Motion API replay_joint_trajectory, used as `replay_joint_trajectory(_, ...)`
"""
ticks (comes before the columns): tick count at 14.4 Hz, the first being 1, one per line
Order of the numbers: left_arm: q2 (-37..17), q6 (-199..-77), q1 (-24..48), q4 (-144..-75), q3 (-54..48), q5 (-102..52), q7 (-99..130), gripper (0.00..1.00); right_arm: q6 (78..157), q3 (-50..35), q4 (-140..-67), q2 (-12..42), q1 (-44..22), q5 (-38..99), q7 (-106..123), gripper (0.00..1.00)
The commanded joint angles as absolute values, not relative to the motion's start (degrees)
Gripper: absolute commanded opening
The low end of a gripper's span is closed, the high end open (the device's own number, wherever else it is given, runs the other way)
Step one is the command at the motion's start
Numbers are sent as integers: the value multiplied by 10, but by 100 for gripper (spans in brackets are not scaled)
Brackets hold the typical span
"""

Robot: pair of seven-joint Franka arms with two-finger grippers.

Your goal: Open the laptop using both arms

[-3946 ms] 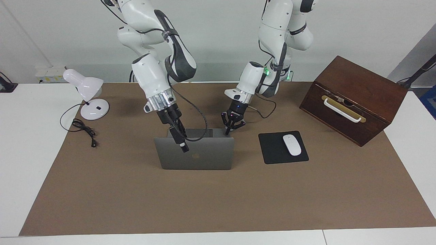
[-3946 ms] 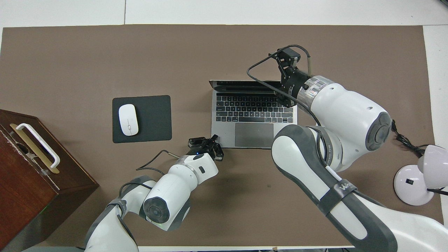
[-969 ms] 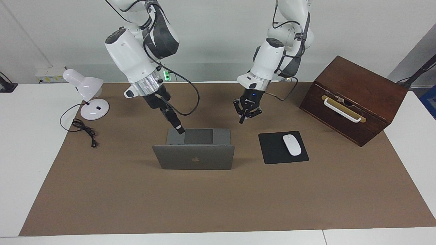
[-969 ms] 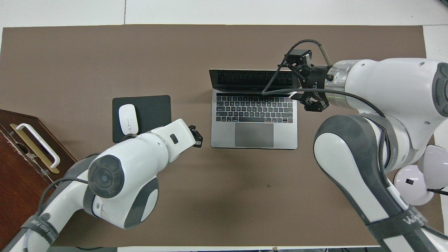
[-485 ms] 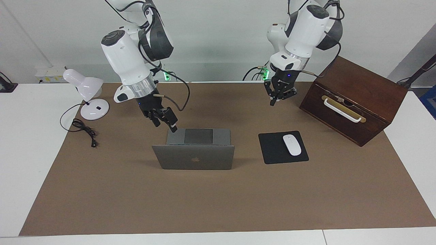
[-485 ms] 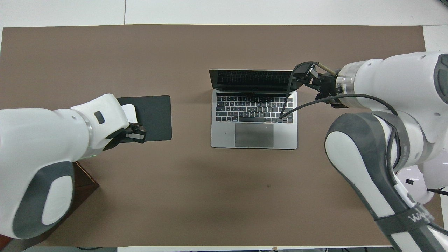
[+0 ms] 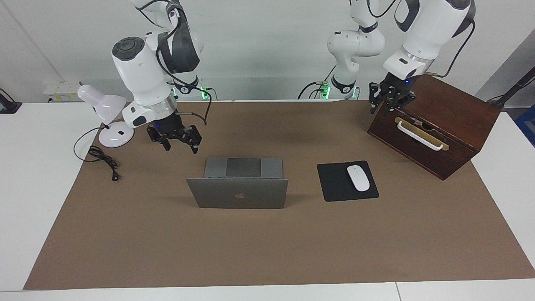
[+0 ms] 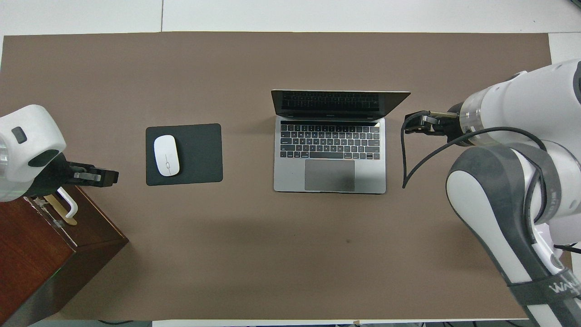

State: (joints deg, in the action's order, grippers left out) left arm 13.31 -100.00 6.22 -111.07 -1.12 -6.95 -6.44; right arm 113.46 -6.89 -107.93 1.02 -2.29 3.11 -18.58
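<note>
Overhead view, one open laptop [image 8: 330, 150], one mouse [image 8: 166, 155], two raised pincers.

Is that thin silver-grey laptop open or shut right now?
Open. The thin silver-grey laptop has its lid raised, and its keyboard and trackpad show from overhead. No gripper touches it.

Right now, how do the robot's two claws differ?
The left claw hangs by the wooden box's top edge; the right claw hangs over the brown mat between lamp and laptop. The left claw is far from the laptop, the right claw close. Both hold nothing.
</note>
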Motion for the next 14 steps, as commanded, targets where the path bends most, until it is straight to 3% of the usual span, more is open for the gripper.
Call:
replay_joint_trajectory(1,133,-976,31,-1091,-18,-57,-62,100,1093,-76,-1087,-18,-16,1,-140,100)
replay_joint_trajectory(7,134,-986,4,-1078,-18,-54,-55,100,984,-78,-1086,-53,-11,1,-118,100)
replay_joint_trajectory(10,127,-990,-4,-1059,-18,-48,-36,100,970,-76,-1075,-54,-10,7,-111,100)
replay_joint_trajectory(14,88,-955,-3,-977,-20,13,-38,100,956,-53,-1011,-47,-9,11,-97,100)
